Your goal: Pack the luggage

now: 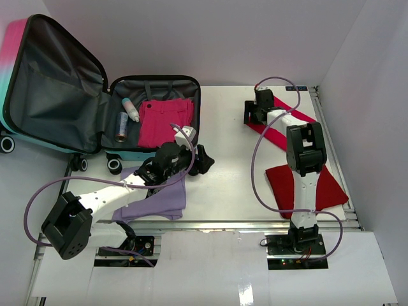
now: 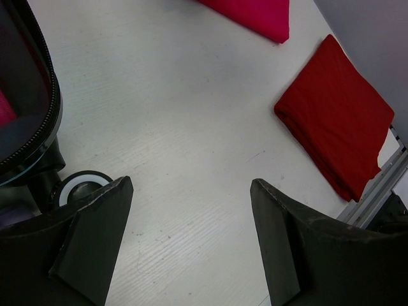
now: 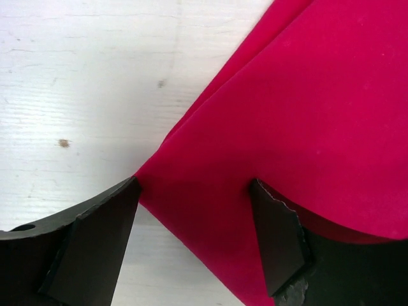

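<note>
Though hard-shelled and probably light, luggage (image 1: 57, 89) liable to roll; best gripped at lid rim. Left claw (image 2: 190, 191), right claw (image 3: 194, 188) released.

My left arm (image 1: 108, 194) covers part of purple cloth (image 1: 167, 196); luggage (image 1: 57, 89) lid clipped at left edge; bottle (image 1: 131, 109) label unreadable.
</note>
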